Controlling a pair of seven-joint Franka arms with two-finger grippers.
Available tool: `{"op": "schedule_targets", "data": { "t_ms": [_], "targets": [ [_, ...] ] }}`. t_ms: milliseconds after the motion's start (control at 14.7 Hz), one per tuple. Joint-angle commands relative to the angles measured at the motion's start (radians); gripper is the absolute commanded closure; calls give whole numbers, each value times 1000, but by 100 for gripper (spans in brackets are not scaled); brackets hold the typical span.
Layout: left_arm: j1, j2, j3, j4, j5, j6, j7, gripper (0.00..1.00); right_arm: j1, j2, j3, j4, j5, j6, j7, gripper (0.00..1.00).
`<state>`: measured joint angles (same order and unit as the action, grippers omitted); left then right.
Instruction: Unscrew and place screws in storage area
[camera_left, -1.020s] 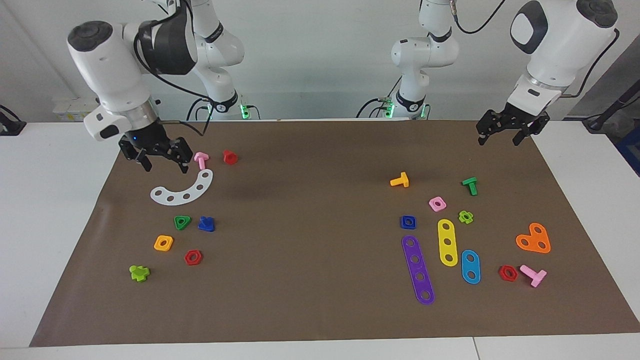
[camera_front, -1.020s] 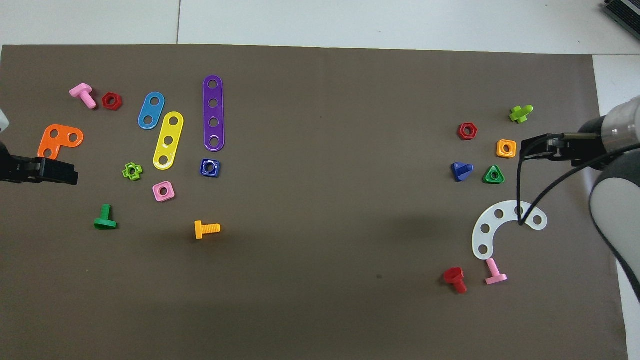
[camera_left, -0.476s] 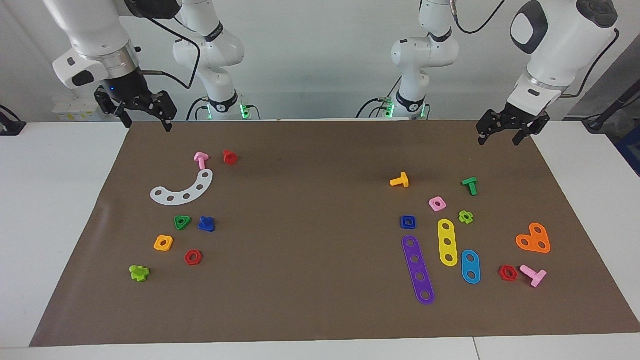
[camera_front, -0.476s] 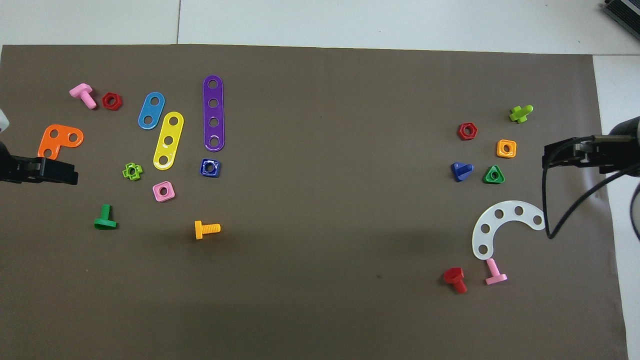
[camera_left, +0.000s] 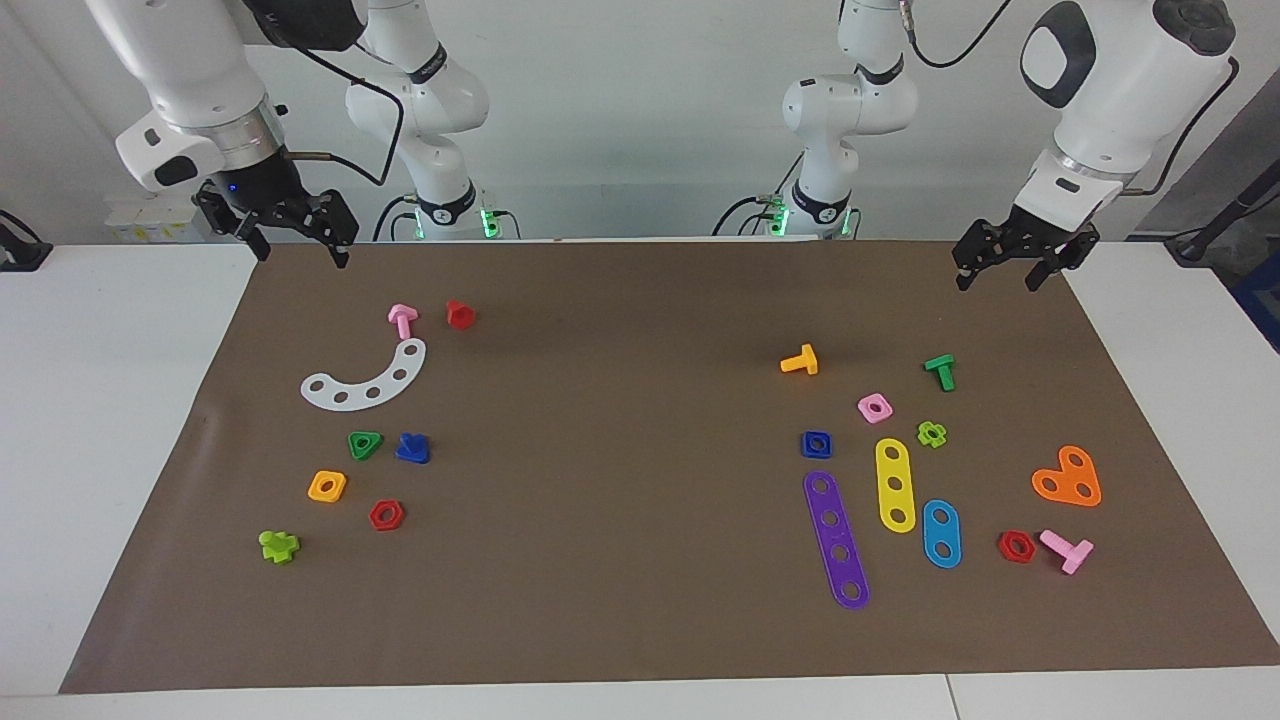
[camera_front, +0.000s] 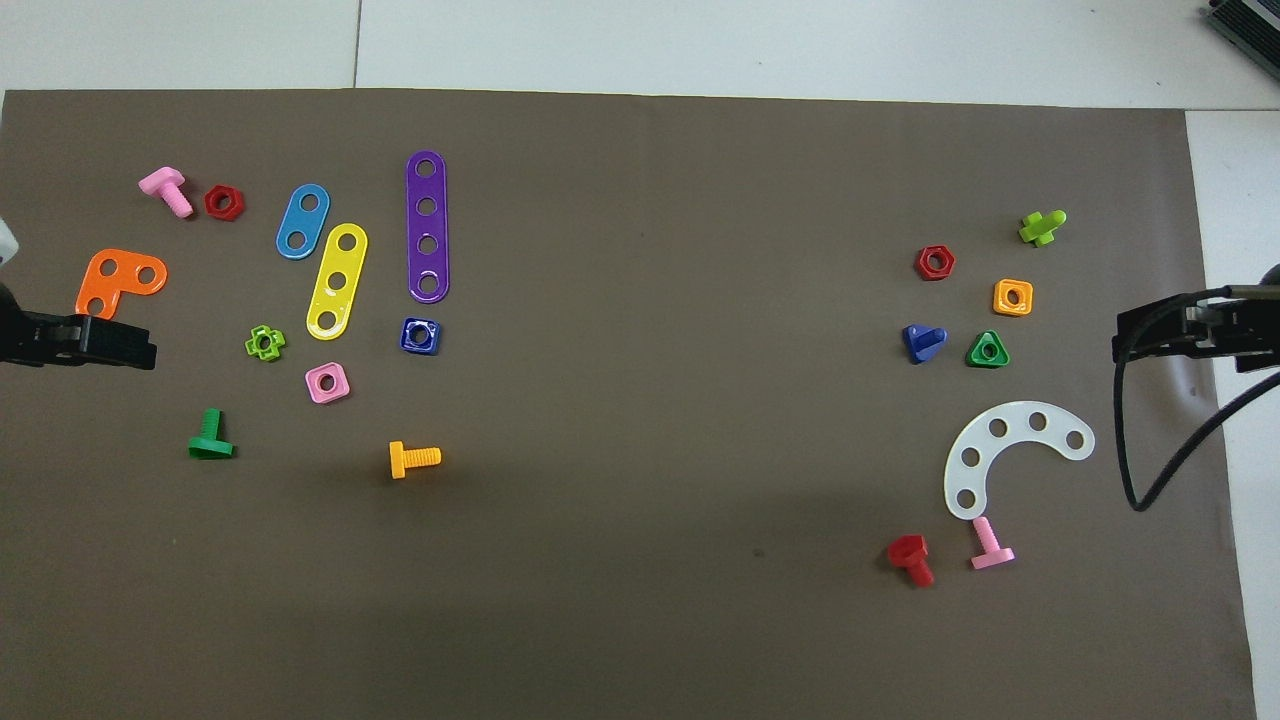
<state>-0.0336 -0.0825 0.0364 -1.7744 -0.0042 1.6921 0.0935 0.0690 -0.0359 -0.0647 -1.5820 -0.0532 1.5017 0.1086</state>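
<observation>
The screw (camera_left: 412, 448) (camera_front: 922, 342), a small dark-blue bolt, lies on the brown mat (camera_left: 620, 420) toward the right arm's end. It sits beside a green triangular nut (camera_left: 364, 444) and farther from the robots than the white curved plate (camera_left: 368, 381). My right gripper (camera_left: 300, 255) (camera_front: 1125, 338) hangs open and empty, high over the mat's edge at that end, well apart from the screw. Over the mat's edge at the left arm's end, my left gripper (camera_left: 997, 283) (camera_front: 148, 350) waits open and empty.
Around the screw lie orange (camera_left: 327, 486) and red nuts (camera_left: 386, 515), a lime bolt (camera_left: 278, 546), and pink (camera_left: 402, 320) and red bolts (camera_left: 459, 314). Toward the left arm's end lie a dark-blue square nut (camera_left: 816, 444), purple (camera_left: 836, 538), yellow and light-blue plates, and more bolts.
My right gripper has risen higher and drawn back over the mat's edge, empty. The left arm and all the parts have stayed put.
</observation>
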Motion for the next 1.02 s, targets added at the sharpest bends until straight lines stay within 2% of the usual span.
{"op": "schedule_targets", "data": {
  "t_ms": [0, 952],
  "targets": [
    [1, -25, 2, -23, -11, 8, -8, 0, -9, -28, 8, -30, -8, 5, -21, 0],
    [1, -25, 2, -23, -11, 8, -9, 0, -9, -24, 9, -23, 13, 11, -18, 0]
  ]
}}
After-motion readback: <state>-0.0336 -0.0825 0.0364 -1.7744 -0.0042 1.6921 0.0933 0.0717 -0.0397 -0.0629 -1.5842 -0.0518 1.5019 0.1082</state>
